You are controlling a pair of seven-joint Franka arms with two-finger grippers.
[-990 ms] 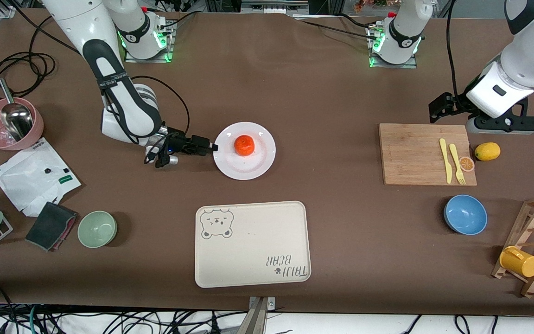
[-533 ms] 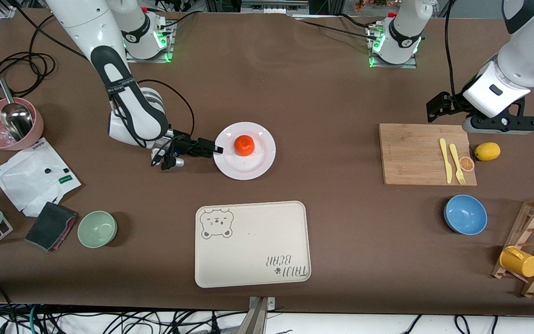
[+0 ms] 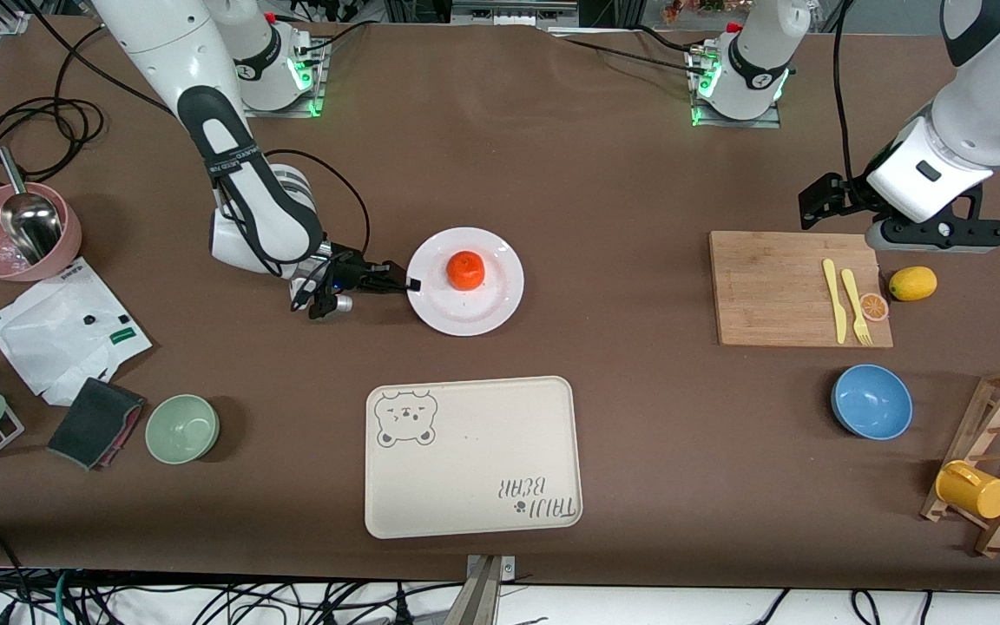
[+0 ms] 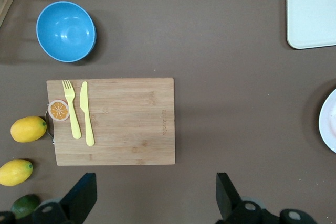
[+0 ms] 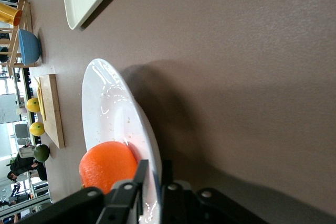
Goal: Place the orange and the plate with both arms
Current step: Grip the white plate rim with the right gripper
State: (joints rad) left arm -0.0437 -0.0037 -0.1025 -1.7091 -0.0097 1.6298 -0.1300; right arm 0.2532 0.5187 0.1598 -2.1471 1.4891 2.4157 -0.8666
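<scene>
right end effector (image 3: 411, 285) clamps plate (image 3: 491, 305) rim | orange (image 3: 465, 270) upright

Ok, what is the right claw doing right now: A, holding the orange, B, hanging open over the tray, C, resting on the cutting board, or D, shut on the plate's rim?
D: the right claw is pinched shut on the rim of the plate, with the orange sitting on it.

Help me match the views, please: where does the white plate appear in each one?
Front view: the plate sits mid-table, right gripper shut on its rim.
Left wrist view: a sliver at the picture's edge.
Right wrist view: tilted edge-on.
Shared landmark: cutting board.
</scene>
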